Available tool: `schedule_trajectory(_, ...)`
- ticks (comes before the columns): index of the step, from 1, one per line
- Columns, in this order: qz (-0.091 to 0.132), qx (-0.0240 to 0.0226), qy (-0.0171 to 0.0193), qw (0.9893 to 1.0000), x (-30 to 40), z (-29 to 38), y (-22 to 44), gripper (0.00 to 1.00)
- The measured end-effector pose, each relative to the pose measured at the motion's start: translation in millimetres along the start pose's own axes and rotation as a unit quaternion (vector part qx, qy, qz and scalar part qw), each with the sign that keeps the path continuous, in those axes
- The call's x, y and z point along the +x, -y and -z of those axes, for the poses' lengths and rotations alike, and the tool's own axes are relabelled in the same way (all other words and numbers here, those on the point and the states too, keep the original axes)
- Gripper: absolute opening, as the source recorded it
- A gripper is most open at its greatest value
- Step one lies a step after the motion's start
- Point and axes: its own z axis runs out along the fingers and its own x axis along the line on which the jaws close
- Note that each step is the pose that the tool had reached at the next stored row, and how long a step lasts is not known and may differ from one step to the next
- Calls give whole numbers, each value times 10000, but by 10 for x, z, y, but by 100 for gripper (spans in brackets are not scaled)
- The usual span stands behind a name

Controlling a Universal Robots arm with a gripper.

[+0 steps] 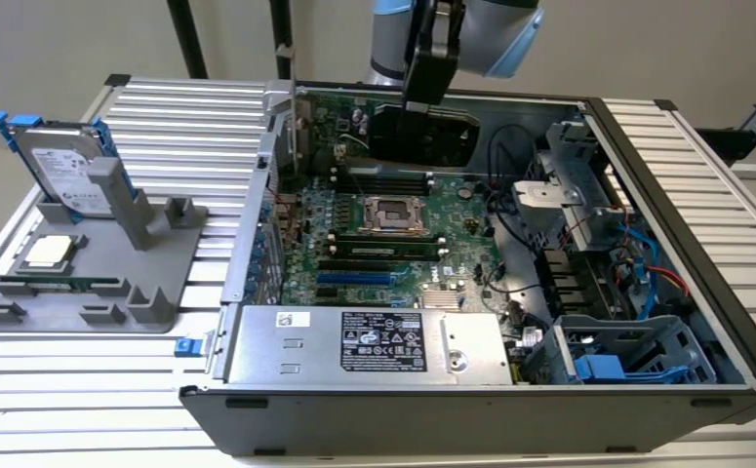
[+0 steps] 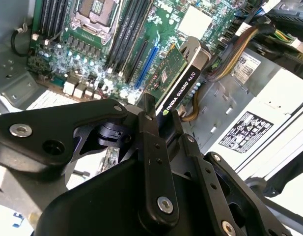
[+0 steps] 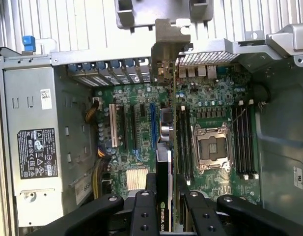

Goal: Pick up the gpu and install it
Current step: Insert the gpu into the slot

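gpu (image 2: pixel 172 71): green pcb w/ black cooler, edge-on, clear above mobo (image 2: pixel 87 64), not in slot

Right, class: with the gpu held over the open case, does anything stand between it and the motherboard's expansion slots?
Nothing visible does. The gripper holds the gpu above the motherboard; the blue slot and its neighbours are bare, and the cables lie aside by the power supply.

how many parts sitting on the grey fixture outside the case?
3. Hard drive upright at the far end, CPU chip flat mid-fixture, and a thin green board, likely a memory stick, nearer the camera. The gpu is in the pincer, over the motherboard.
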Motion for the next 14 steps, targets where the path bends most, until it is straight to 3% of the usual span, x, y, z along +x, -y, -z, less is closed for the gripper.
schedule_trajectory(6, 70, 29, -45, 10000, 0, -41, 2, 0)
schedule_trajectory(14, 459, 47, -78, 9989, -1, -90, 5, 0)
